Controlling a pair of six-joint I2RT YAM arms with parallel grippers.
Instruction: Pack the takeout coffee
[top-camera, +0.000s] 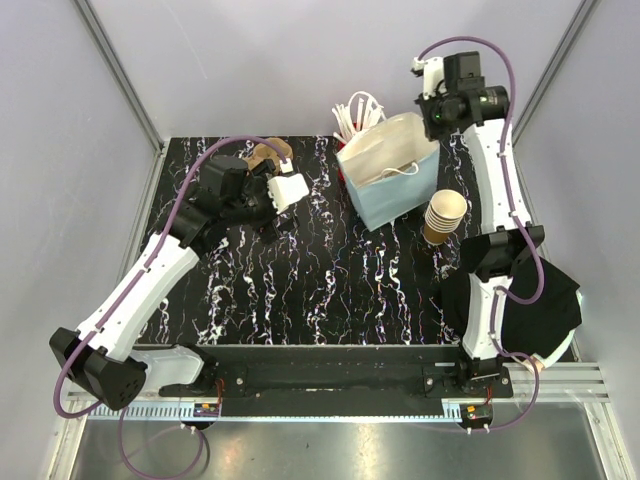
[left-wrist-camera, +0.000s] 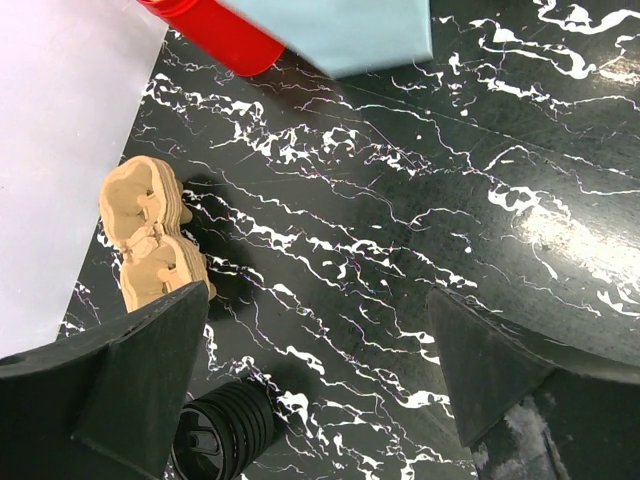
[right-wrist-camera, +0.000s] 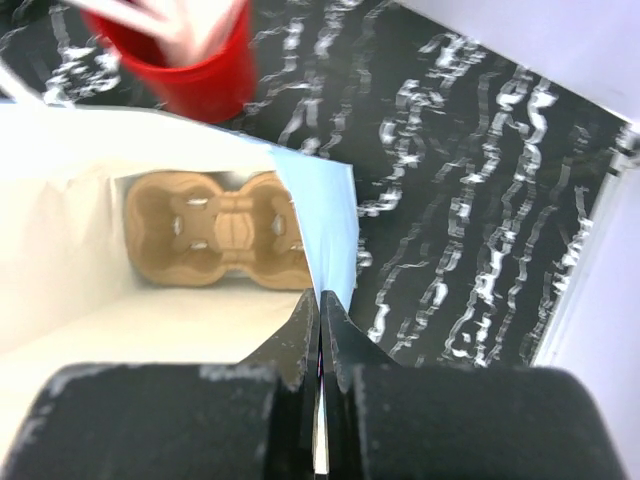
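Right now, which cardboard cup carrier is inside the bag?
The carrier lying at the bottom of the pale blue bag; the other carriers are stacked on the table outside.

A cup carrier (right-wrist-camera: 215, 240) lies in the bag (top-camera: 395, 185), cup stack (top-camera: 444, 216) right of it.

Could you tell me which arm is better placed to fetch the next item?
Left: the left gripper hangs open and empty, while the right gripper is pinching the bag at its rim.
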